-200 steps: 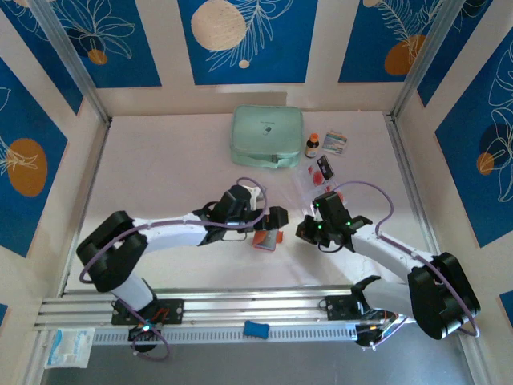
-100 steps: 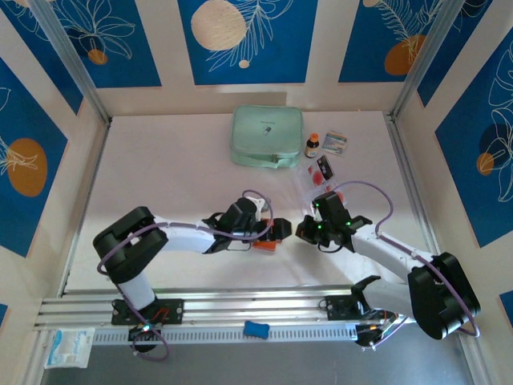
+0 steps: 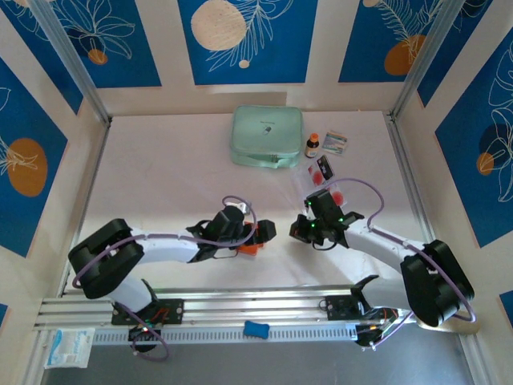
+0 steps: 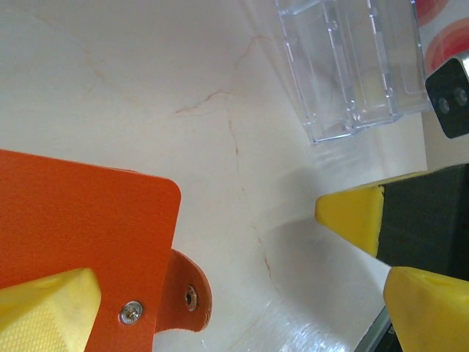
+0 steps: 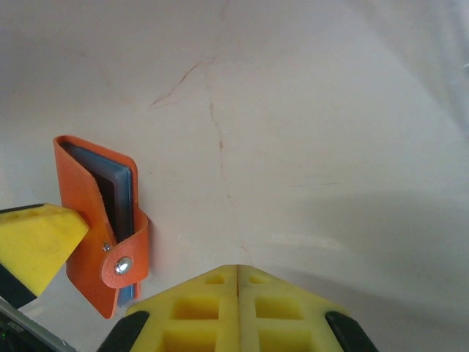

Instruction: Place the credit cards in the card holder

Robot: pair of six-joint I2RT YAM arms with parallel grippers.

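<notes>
Card holder (image 5: 99, 220) stands on edge (snap unfastened), tab end nearest right claw (image 5: 238, 268)

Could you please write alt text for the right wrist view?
An orange card holder, unsnapped, rests on a pale table, the left end effector's yellow fingertip against it. The right end effector is shut at the bottom edge.

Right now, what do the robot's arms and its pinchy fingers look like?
The left arm and right arm are white tubes with chunky black joints, and a thin purple cable loops along each. The left gripper and right gripper are black, with bright yellow wedge-shaped fingers with little square dimples.
</notes>
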